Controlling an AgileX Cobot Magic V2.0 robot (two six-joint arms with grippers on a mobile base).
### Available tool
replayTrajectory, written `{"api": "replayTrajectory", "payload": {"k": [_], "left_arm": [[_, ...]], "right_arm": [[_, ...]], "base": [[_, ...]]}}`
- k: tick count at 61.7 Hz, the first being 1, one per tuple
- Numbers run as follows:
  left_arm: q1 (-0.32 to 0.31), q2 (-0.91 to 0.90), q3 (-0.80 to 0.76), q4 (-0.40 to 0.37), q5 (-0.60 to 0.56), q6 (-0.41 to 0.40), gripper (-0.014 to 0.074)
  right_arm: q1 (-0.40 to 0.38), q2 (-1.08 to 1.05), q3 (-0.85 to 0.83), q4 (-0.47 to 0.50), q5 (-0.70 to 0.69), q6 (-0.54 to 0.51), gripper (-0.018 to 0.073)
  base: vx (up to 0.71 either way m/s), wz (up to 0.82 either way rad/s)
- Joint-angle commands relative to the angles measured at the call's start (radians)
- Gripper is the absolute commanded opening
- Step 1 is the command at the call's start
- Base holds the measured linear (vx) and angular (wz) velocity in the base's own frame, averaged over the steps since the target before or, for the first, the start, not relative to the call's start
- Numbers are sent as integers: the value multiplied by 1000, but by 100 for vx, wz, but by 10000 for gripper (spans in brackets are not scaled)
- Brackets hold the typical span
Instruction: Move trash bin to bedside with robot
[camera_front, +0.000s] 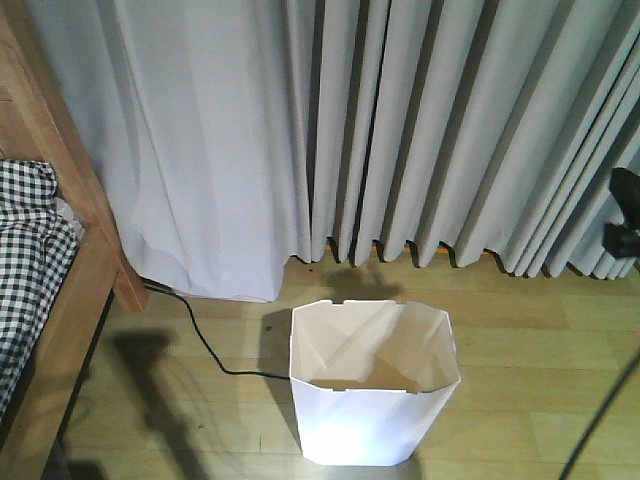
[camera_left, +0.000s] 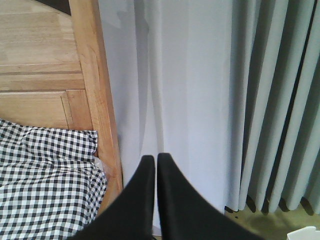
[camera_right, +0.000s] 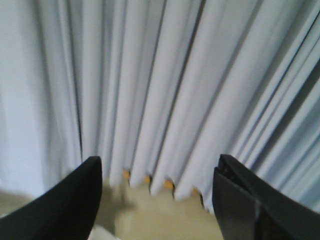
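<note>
The white trash bin (camera_front: 372, 385) with an octagonal rim and cream inside stands upright on the wooden floor in the front view, right of the bed. The bed (camera_front: 70, 300) with its light wooden frame and checked bedding (camera_front: 25, 270) is at the left. A corner of the bin shows low right in the left wrist view (camera_left: 305, 233). My left gripper (camera_left: 152, 159) is shut and empty, held in the air before the curtain next to the bed frame (camera_left: 102, 115). My right gripper (camera_right: 157, 167) is wide open and empty, facing the curtain; part of that arm shows at the right edge (camera_front: 625, 220).
Grey-white pleated curtains (camera_front: 400, 130) hang to the floor across the back. A loose black cable (camera_front: 205, 350) runs over the floor from the bed leg to the bin. A thin black cable (camera_front: 605, 420) crosses the lower right corner.
</note>
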Motion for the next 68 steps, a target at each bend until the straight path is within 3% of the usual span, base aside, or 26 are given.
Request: {"api": "replayTrajectory", "payload": {"k": [1,12,21,29,43,51,60,68], "left_arm": [[0,-14,19,-4,-71,0,-6],[0,-14,19,-4,-71,0,-6],[0,-14,19,-4,-71,0,-6],[0,-14,19,-4,-71,0,-6],[0,-14,19,-4,-71,0,-6],[0,-14,19,-4,-71,0,-6],[0,-14,19,-4,-71,0,-6],[0,-14,19,-4,-71,0,-6]], "right_arm": [[0,-122,19,19,-28,11,476],[2,-343,132,33,-45,31,476],[74,-517,228,34,-66,17,476],[91,-660,304,33,-63,18,476],[90,-752,314,26,-56,18,468],[90,-752,314,18,-62,20,323],[90,-752,314,6,-121,18,-11],[90,-752,314,45,-135,21,-11]], "base": [[0,0],[0,0],[0,0],[0,0],[0,0],[0,0],[0,0],[0,0]]}}
